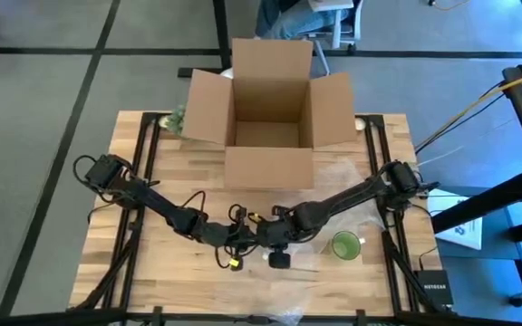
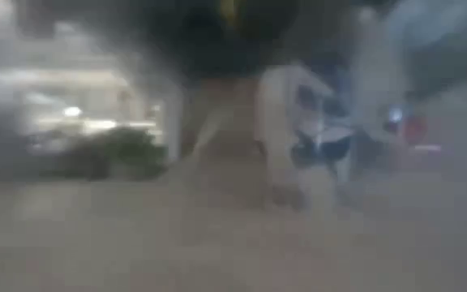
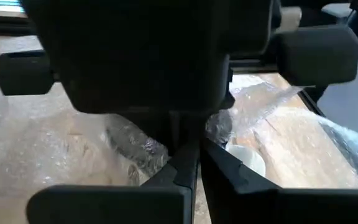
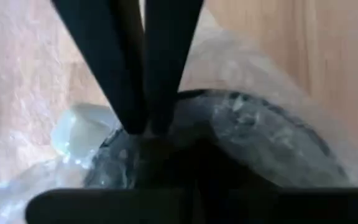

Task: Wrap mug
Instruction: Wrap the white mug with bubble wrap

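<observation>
Both arms stretch low across the table (image 1: 152, 272) and meet in front of the box (image 1: 268, 118). The left gripper (image 3: 191, 158) is pinched together on the bubble wrap (image 3: 135, 143). The right gripper (image 4: 145, 127) is pressed together on wrap covering the dark mug (image 4: 241, 143). A green cup (image 1: 345, 245) stands just right of them.

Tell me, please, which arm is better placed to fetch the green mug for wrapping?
Probably the right. The green mug stands on the bubble wrap just beside the right gripper, on that arm's side of the table. The left gripper sits farther off, near the table's centre.
</observation>
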Tool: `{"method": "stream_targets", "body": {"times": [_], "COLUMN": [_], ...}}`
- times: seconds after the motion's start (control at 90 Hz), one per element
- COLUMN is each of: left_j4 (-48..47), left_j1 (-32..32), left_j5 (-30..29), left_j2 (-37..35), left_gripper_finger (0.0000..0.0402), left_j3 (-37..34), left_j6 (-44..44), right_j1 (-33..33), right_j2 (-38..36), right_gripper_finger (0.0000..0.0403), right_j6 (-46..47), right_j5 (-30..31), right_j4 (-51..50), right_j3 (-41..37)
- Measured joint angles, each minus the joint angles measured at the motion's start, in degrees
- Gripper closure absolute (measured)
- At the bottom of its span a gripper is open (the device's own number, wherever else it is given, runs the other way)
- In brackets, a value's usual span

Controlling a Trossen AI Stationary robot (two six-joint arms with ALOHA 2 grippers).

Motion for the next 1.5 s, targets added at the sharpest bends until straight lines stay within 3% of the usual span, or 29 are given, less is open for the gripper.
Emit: {"method": "stream_targets", "body": {"times": [0.322, 0.522, 0.611, 0.778, 0.922, 1.156, 1.322, 1.5], "left_j4": [-0.39, -0.33, -0.32, -0.25, -0.26, -0.37, -0.39, -0.41], "left_j1": [-0.02, -0.07, -0.07, -0.07, -0.07, -0.07, -0.07, -0.07], "left_j5": [0.13, 0.13, 0.11, 0.11, 0.09, 0.09, 0.09, 0.12], "left_j2": [0.00, 0.00, 0.00, 0.00, 0.00, 0.00, 0.00, 0.00], "left_gripper_finger": [0.0402, 0.0402, 0.0402, 0.0402, 0.0402, 0.0402, 0.0402, 0.0402], "left_j3": [-0.07, -0.07, -0.07, -0.07, -0.04, -0.02, -0.02, 0.04], "left_j6": [-0.15, -0.14, -0.12, 0.00, -0.26, -0.27, -0.35, -0.22], "right_j1": [1.64, 8.98, 12.40, 14.40, 13.55, 7.65, 3.73, 1.96], "right_j2": [-3.24, -4.84, -3.80, -3.71, -4.85, -3.82, 0.11, 1.95], "right_gripper_finger": [0.0403, 0.0403, 0.0403, 0.0403, 0.0403, 0.0403, 0.0403, 0.0403], "right_j6": [-0.37, 7.62, 9.89, 12.53, 7.81, 3.63, 3.46, 3.30], "right_j5": [-0.64, -0.94, 2.90, 18.16, 21.75, 18.47, 7.16, 0.85], "right_j4": [-18.49, -20.38, -18.52, -13.42, -15.21, -12.27, -8.48, -8.00], "right_j3": [13.76, 13.22, 9.07, 4.84, 8.22, 8.38, 5.25, 4.97]}}
